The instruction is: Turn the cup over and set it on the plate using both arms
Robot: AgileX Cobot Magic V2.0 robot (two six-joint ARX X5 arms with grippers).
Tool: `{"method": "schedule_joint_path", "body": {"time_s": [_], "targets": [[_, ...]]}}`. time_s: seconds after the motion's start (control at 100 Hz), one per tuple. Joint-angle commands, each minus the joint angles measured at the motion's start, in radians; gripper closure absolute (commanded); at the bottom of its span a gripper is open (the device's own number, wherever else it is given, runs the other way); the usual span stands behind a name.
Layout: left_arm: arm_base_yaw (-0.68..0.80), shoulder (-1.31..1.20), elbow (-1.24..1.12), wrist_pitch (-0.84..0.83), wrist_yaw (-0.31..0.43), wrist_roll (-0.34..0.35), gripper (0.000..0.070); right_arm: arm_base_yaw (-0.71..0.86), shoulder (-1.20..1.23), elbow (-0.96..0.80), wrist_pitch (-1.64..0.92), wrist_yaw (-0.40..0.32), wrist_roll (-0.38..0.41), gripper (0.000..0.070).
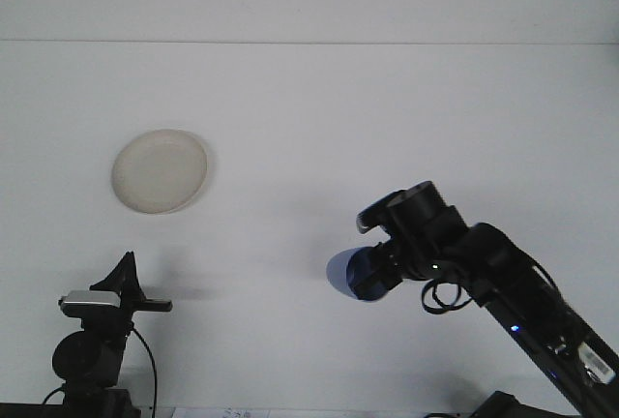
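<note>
A plain white surface (pixel 309 147) fills the view, meeting a white wall at the far edge. The right gripper (pixel 372 278) hangs over the near middle of it with its jaws clamped on the blue cup (pixel 346 274), which lies on its side in the grip, sticking out leftward from the jaws, clear of the surface as far as one can tell. The plate (pixel 160 170) sits well apart, far to the left of those jaws and farther back. The left gripper (pixel 126 283) waits low at the near left corner, the plate beyond it; whether its jaws are apart or together cannot be told from here. The likely trouble is the handover: a tilted cup held at one end could slip or twist if the second grip lands off-centre, and a cup released askew would roll off the shallow plate. Room is generous: nothing lies between the arms, and every edge is far from the cup.
</note>
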Motion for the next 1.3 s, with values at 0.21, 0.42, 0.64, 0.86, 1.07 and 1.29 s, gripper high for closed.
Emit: {"method": "schedule_joint_path", "body": {"time_s": [0.21,0.42,0.64,0.86,1.07,1.29], "targets": [[0.0,-0.001,-0.019,0.01,-0.003,-0.002,0.0685,0.142,0.215,0.043,-0.024,0.005,-0.047,0.0699],[0.0,-0.001,-0.019,0.01,-0.003,-0.002,0.0685,0.197,0.311,0.043,-0.029,0.004,-0.056,0.0699],[0.0,-0.001,-0.019,0.01,-0.003,-0.002,0.0685,0.228,0.349,0.043,-0.032,0.003,-0.061,0.0687],[0.0,-0.002,-0.019,0.01,-0.003,-0.002,0.0685,0.233,0.352,0.043,-0.027,-0.003,-0.07,0.0431],[0.0,-0.001,-0.019,0.01,-0.003,-0.002,0.0685,0.231,0.343,0.043,-0.023,-0.002,-0.106,0.0311],[0.0,-0.001,-0.019,0.01,-0.003,-0.002,0.0685,0.205,0.186,0.047,0.051,0.034,-0.107,0.0311]]}}
